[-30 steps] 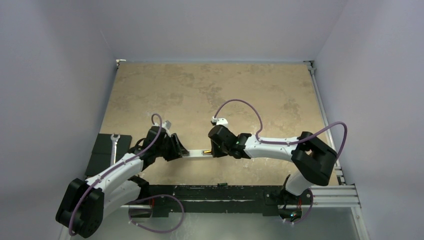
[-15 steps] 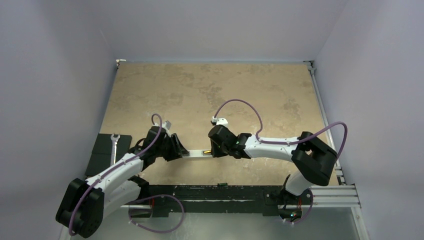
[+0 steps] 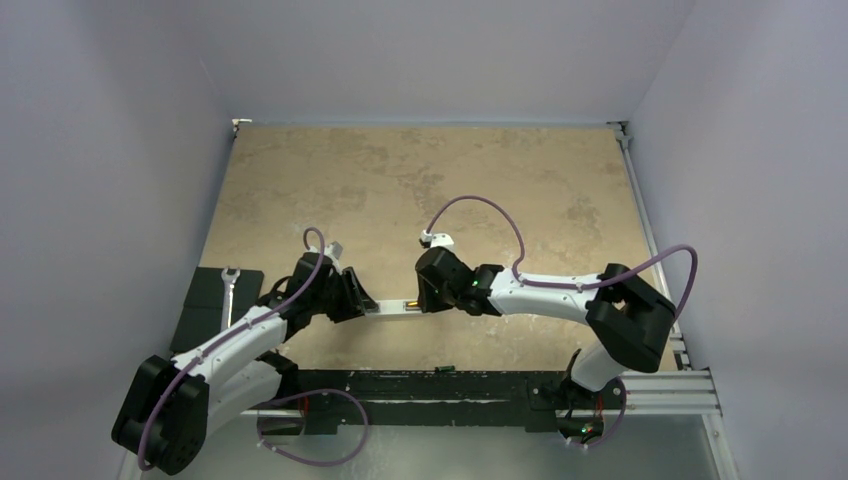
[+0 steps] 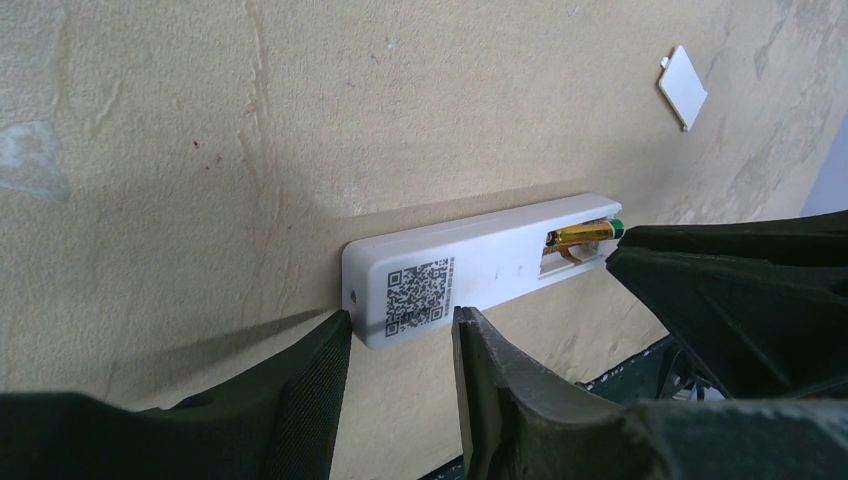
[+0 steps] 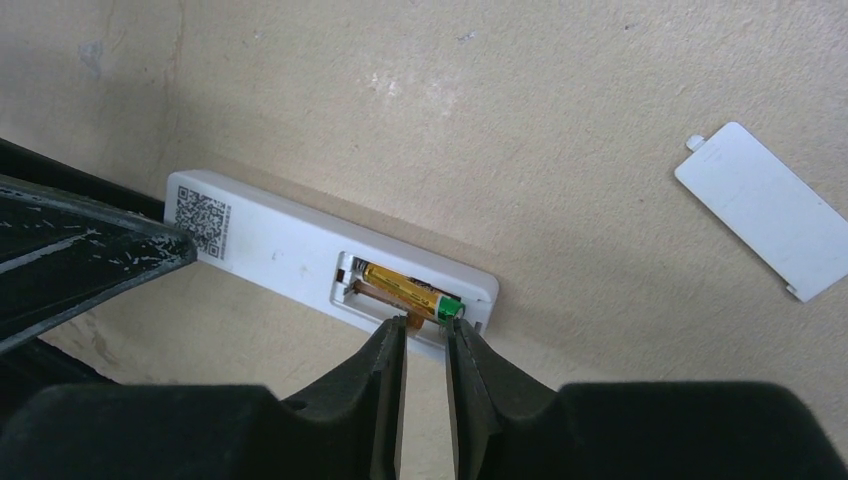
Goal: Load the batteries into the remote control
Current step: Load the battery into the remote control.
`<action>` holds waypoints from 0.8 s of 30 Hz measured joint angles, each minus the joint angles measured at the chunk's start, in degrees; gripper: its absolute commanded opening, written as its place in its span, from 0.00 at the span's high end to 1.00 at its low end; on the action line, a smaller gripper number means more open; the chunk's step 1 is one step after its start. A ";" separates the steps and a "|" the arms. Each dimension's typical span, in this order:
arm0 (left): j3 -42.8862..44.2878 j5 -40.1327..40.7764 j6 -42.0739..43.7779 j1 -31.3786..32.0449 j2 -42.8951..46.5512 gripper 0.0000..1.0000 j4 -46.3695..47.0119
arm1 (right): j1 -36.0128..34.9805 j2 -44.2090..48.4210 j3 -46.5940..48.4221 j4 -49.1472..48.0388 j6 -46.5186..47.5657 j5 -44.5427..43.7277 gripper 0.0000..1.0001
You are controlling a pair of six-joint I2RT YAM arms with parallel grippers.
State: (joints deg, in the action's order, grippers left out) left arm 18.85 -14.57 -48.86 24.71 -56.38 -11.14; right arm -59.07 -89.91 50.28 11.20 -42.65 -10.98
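The white remote control (image 3: pixel 392 308) lies back-up on the table, its battery bay open at the right end. One gold battery with a green tip (image 5: pixel 405 288) sits in the bay's far slot, also seen in the left wrist view (image 4: pixel 580 234). An orange strip lies along the near slot. My left gripper (image 4: pixel 398 318) is shut on the remote control's QR-code end (image 4: pixel 420 290). My right gripper (image 5: pixel 427 328) hovers at the bay's near edge, slightly open, with the remote control's near edge and table showing between its fingers.
The loose white battery cover (image 5: pixel 765 210) lies on the table beyond the remote control. A wrench (image 3: pixel 228 285) rests on a black mat at the left edge. A black rail (image 3: pixel 500 385) runs along the near edge, with a small dark object (image 3: pixel 445 370) on it.
The right gripper's jaws have parted a little and its wrist has edged slightly away. The left gripper and the remote control have not moved.
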 measured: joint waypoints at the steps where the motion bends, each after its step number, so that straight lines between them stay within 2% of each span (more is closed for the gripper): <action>1: 0.00 0.00 0.00 0.00 0.00 0.59 0.00 | 0.00 0.00 0.11 0.02 0.00 0.02 0.72; 24: 0.00 -0.04 0.02 0.00 -0.68 0.59 0.42 | 0.00 1.09 0.50 1.31 0.02 -0.37 0.72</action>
State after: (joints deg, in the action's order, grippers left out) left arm 18.85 -14.61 -48.84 24.71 -57.06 -10.72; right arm -59.07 -88.82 50.78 12.51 -42.63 -11.35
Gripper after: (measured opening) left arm 0.413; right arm 0.273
